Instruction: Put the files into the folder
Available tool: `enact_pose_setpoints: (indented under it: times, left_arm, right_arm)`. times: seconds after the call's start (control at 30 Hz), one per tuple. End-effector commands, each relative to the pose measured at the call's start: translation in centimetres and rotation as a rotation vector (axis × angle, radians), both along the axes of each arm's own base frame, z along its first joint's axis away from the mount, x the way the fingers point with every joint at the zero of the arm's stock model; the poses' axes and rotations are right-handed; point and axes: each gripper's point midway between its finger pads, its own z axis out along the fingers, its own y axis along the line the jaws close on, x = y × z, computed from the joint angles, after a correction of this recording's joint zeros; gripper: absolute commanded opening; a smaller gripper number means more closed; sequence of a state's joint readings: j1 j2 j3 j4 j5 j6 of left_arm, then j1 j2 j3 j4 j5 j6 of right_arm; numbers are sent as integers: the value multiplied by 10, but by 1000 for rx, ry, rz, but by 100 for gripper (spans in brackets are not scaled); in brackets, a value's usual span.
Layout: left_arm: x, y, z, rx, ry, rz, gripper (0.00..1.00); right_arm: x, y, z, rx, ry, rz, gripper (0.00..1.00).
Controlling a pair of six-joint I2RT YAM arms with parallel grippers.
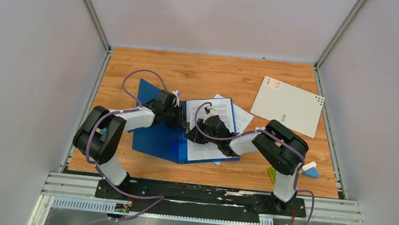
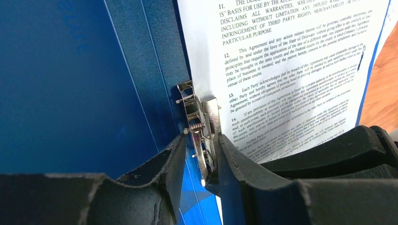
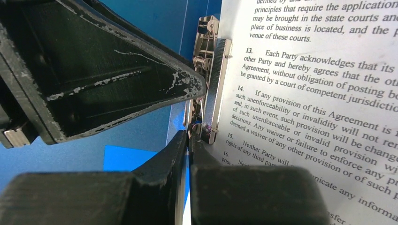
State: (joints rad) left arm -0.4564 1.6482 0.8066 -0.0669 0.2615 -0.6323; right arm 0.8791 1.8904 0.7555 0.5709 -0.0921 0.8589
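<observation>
The blue folder [image 1: 157, 139] lies open on the wooden worktop [image 1: 216, 73]. The printed sheets [image 2: 281, 70] rest on its right half, beside the metal clip [image 2: 205, 115] at the spine. The left claw [image 2: 201, 143] is half closed, gripping that clip. The right claw [image 3: 188, 137] is pinched fully together, its tips against the clip.

Wooden table [image 1: 217, 71], blue folder [image 1: 155, 136], white card [image 1: 286, 106]

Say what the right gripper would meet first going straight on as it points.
Most likely the metal clip of the blue folder, directly at the right gripper's tips; depth is unclear.
</observation>
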Motion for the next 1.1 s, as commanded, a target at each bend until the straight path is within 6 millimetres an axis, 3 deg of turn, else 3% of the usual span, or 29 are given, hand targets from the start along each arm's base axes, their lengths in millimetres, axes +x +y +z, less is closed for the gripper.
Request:
enact_pose_setpoints:
  times: [0.0,0.57,0.8,1.07]
  left_arm:
    - [-5,13,-28,104,33,23,39]
    - [-30,19,-48,219,68,-30,31]
    - [-33,30,-60,307,71,-33,8]
    - [-31,36,-59,346,63,-39,0]
  right_arm:
    - [-27,-33,-62,-216,100,36,1]
    - [-25,-36,-62,-225,99,16,2]
    - [-23,-39,-59,-232,92,7,9]
    - [-21,-40,-52,-230,79,7,14]
